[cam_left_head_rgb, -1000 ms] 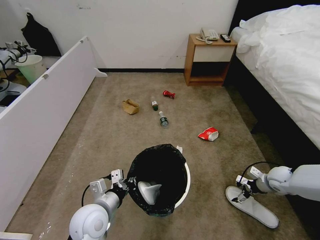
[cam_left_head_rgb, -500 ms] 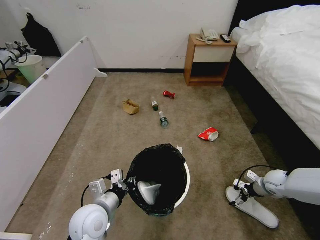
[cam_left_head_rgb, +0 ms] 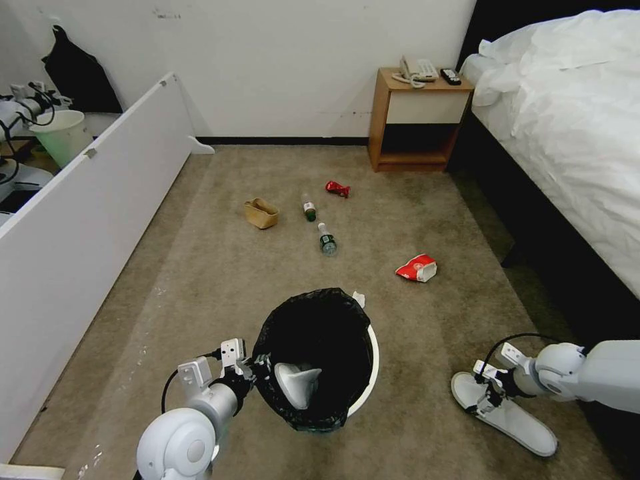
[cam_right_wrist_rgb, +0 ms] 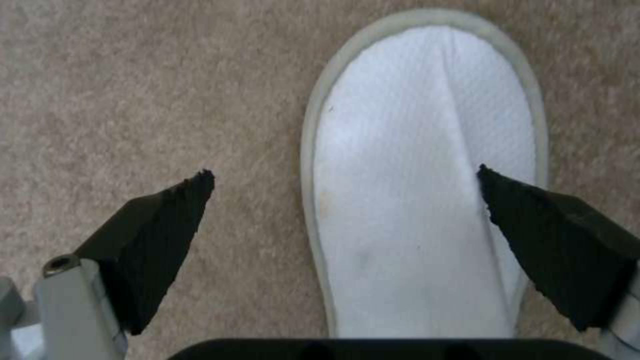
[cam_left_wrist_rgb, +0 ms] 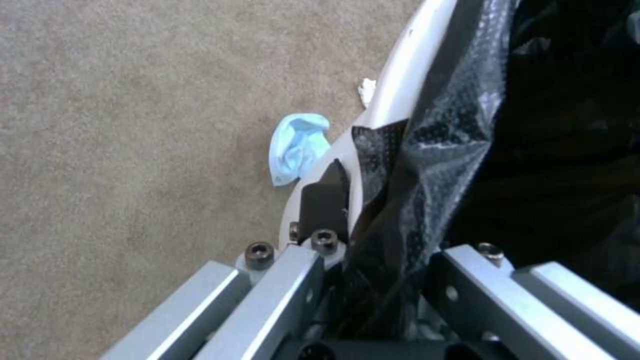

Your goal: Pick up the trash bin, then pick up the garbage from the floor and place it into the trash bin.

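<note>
Left gripper (cam_left_head_rgb: 257, 366): fingers clamped on the trash bin (cam_left_head_rgb: 371, 347) rim.
Right gripper (cam_right_wrist_rgb: 343, 200): fingers apart over the slipper (cam_right_wrist_rgb: 427, 175) (on the floor).
Your step: lower, then close.

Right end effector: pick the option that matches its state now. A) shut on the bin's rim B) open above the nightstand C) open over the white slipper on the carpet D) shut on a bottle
C: the right end effector is open, its fingers spread either side of the white slipper lying flat on the carpet.
</note>
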